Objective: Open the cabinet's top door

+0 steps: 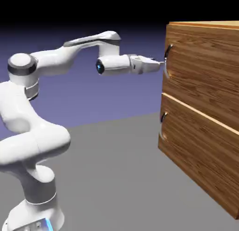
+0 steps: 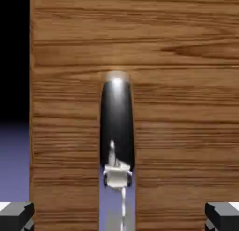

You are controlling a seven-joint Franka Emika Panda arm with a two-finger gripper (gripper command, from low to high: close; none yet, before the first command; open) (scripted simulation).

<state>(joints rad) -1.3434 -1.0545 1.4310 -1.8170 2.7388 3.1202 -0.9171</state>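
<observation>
Gripper (image 2: 119,215) is held level with its fingers spread wide, nothing grasped | handle (image 2: 116,127), dark and curved, is seen just beyond the fingertips, centred between them | top door (image 1: 205,71) is shown shut behind the handle | cabinet (image 1: 205,169) is set on the grey table (image 1: 112,178).

Cabinet (image 1: 205,108): brown wood grain, smooth, faint satin sheen; pale lighter edge between panels. Top door (image 2: 177,85): same streaked wood, matt up close. Handle (image 2: 116,127): dark polished metal, mirror-glossy, bright highlight at upper end. Arm (image 1: 32,122): smooth glossy white plastic, grey joint rings. Fingertips (image 2: 16,215): matt grey. Table (image 1: 107,178): flat matt grey.
</observation>
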